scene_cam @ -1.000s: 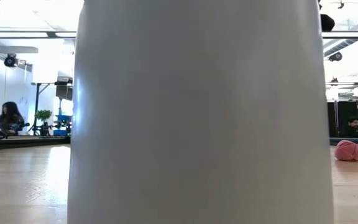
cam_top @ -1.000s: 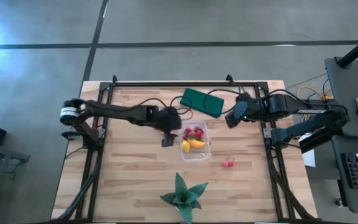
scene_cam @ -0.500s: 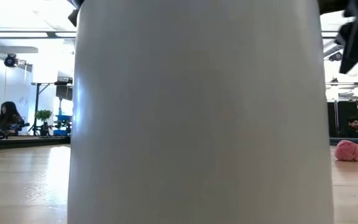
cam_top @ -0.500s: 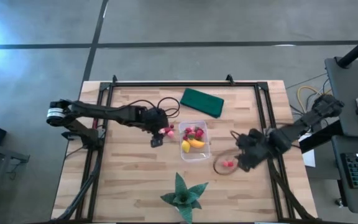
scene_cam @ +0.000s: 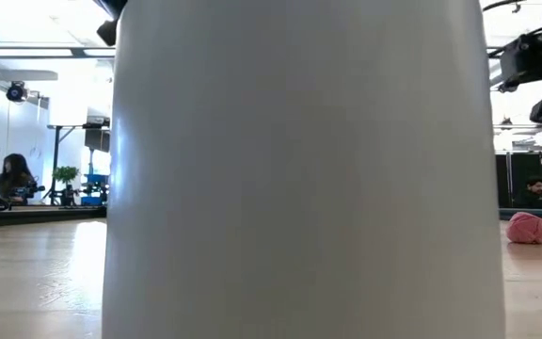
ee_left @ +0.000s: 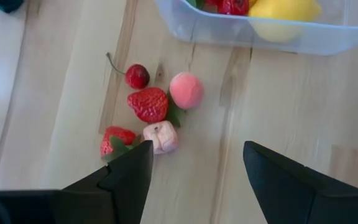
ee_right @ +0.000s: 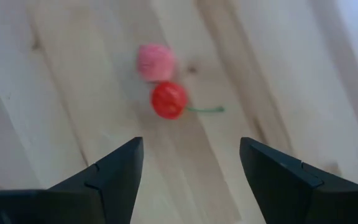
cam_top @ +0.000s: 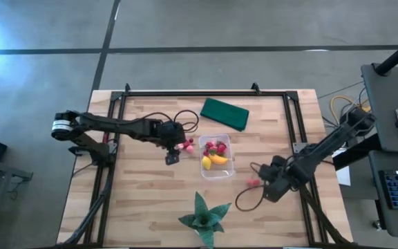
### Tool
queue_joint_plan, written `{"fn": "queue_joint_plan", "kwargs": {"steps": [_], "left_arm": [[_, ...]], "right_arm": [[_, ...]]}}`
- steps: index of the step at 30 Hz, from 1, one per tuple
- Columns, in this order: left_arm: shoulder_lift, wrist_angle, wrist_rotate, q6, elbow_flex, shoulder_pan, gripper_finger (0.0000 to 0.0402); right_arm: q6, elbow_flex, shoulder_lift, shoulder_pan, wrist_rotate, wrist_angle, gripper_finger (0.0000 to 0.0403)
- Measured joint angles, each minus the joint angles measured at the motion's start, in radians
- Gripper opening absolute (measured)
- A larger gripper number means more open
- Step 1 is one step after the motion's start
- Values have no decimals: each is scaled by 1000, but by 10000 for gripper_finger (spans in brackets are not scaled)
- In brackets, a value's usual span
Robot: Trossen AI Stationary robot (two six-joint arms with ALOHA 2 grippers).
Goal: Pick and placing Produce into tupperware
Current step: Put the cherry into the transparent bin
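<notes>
The clear tupperware [cam_top: 218, 156] stands mid-table and holds a banana [cam_top: 218, 160], red berries and a lemon-like piece [ee_left: 283, 10]. Just left of it lies a cluster of loose produce [cam_top: 185, 144]: a cherry [ee_left: 137, 76], two strawberries [ee_left: 148, 104], a peach-pink ball [ee_left: 186, 90] and a pink piece [ee_left: 161, 137]. My left gripper [cam_top: 173, 151] [ee_left: 197, 149] hovers open beside that cluster. A pink piece [ee_right: 156, 62] and a red cherry [ee_right: 169, 99] lie right of the tub [cam_top: 253, 182]. My right gripper [cam_top: 265, 187] [ee_right: 191, 142] hangs open above them.
A green star-shaped leafy object [cam_top: 203, 214] stands near the table's near edge, and its white base [scene_cam: 299, 169] blocks most of the low view. A flat dark green rectangle [cam_top: 224, 113] lies beyond the tub. Black frame rails [cam_top: 107, 173] run along both table sides.
My right gripper has swung from the far side by the green rectangle toward the near edge and now hangs over the two loose pieces right of the tub. My left gripper has drawn a little leftward off the tub's edge, uncovering the berry cluster.
</notes>
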Motion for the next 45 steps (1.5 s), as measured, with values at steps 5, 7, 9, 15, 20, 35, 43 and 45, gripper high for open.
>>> {"fn": "queue_joint_plan", "kwargs": {"steps": [5, 7, 9, 15, 20, 35, 43, 45], "left_arm": [[-2, 0, 0, 0, -17, 0, 235], [-2, 0, 0, 0, -26, 0, 235], [-2, 0, 0, 0, -34, 0, 235], [-2, 0, 1, 0, -39, 0, 235], [-2, 1, 1, 1, -39, 0, 235], [-2, 1, 1, 1, -41, 0, 235], [-2, 1, 1, 1, -41, 0, 235], [-2, 2, 0, 1, -41, 0, 235]], "right_arm": [[-94, 7, 91, 0, -4, 53, 258], [-103, 8, 121, 0, -4, 54, 258], [-110, 8, 146, 0, 2, 54, 258], [-150, 16, 183, 0, 93, 63, 243], [-224, 27, 186, 0, 100, 115, 228], [-243, 29, 199, 2, 75, 176, 215], [-242, 28, 236, 2, 74, 194, 192], [-241, 28, 244, 2, 74, 196, 186]]}}
